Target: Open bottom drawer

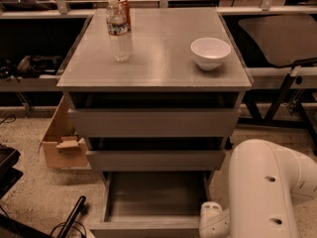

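The bottom drawer of the grey cabinet stands pulled out towards me, its plain grey box interior open to view and its front edge at the lower frame border. Above it sit the two wider grey drawer fronts, top and middle, both pushed in. My white arm fills the lower right. Its wrist end reaches down beside the drawer's right front corner, and the gripper itself is below the frame edge, out of view.
On the cabinet top stand a clear water bottle with a can behind it and a white bowl. A cardboard box lies on the floor at the left. Black chair parts and a dark table flank the cabinet.
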`<state>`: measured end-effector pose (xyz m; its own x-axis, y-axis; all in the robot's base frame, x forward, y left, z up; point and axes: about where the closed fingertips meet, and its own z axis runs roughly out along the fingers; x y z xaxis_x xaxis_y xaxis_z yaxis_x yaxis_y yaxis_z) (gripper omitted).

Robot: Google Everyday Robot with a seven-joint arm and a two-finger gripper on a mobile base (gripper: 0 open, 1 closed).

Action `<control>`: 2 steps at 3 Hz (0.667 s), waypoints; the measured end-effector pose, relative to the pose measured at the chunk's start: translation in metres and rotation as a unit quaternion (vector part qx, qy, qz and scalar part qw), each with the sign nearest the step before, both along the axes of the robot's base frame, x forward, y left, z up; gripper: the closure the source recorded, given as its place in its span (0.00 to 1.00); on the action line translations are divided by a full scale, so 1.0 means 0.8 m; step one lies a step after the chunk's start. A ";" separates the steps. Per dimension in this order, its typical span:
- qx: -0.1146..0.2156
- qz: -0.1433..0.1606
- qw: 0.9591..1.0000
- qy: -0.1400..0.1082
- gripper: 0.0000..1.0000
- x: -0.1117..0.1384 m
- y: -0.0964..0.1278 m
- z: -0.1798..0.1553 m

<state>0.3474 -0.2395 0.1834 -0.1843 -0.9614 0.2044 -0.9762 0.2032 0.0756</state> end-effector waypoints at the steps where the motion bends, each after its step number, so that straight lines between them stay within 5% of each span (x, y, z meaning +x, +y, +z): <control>1: 0.000 0.000 1.000 0.000 0.85 0.005 -0.001 0.000; 2: -0.001 -0.001 1.000 0.001 1.00 0.010 -0.001 0.002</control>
